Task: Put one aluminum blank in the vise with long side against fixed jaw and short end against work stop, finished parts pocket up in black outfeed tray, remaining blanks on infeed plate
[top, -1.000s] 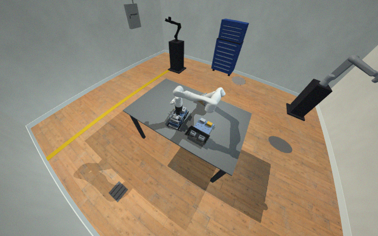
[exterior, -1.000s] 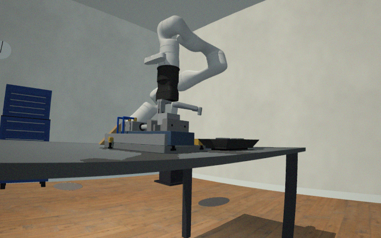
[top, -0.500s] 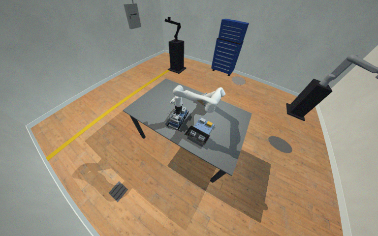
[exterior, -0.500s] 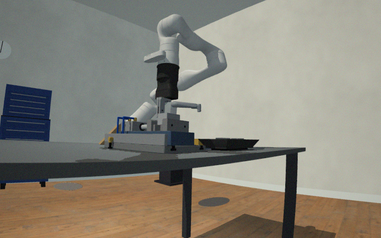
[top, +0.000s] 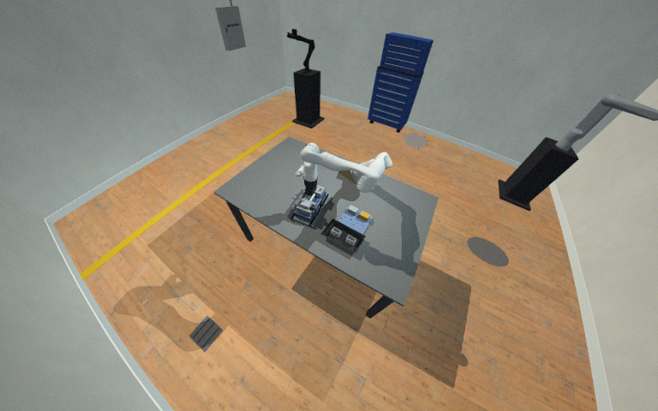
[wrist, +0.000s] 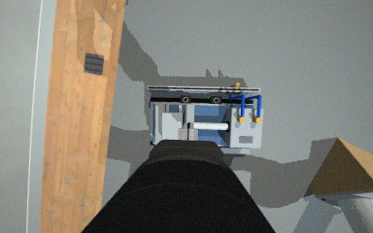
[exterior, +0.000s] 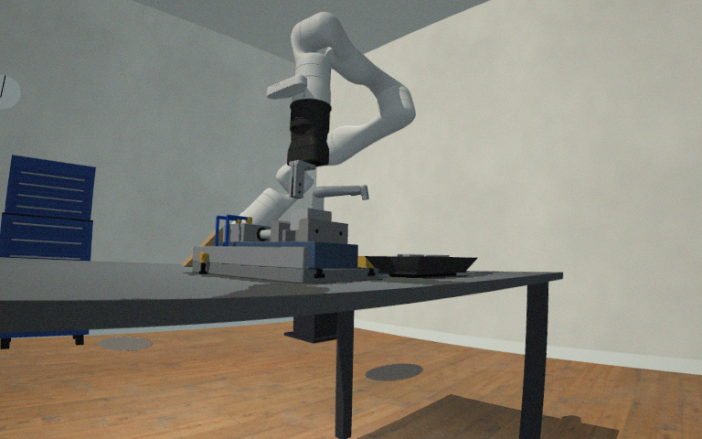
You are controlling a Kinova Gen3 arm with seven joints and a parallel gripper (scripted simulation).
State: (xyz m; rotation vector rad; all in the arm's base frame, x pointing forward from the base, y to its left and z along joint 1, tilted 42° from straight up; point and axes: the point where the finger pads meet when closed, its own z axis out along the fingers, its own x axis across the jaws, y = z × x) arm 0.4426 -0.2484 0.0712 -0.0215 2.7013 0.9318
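Counter (top: 261, 179) (exterior: 103, 284) (wrist: 291, 49) carries the vise (top: 304, 213) (exterior: 333, 256) (wrist: 245, 128); end effector (top: 312, 194) (exterior: 296, 197) (wrist: 188, 128) narrow, nothing held, above it. Gray blank (top: 352, 210) and brass blank (top: 364, 216) lie on infeed plate (top: 356, 223); finished parts (top: 335, 231) (top: 350, 239) in outfeed tray (top: 342, 246) (exterior: 419, 267). Step judged: seating or checking the vise blank; presence and contacts cannot be confirmed. Next: if unseated, nudge gently toward fixed jaw and stop; otherwise lift clear.

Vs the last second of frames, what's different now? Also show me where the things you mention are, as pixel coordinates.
The gripper (top: 313, 195) (exterior: 297, 197) (wrist: 188, 128) rose above the vise (top: 302, 214) (exterior: 332, 255) (wrist: 245, 131), shut and carrying nothing. The background gray arm (top: 593, 116) (exterior: 338, 190) raised its tip. Nothing visibly grasped or released. Vise, black outfeed tray (top: 347, 227) (exterior: 419, 266) and infeed blanks (top: 352, 210) unchanged.
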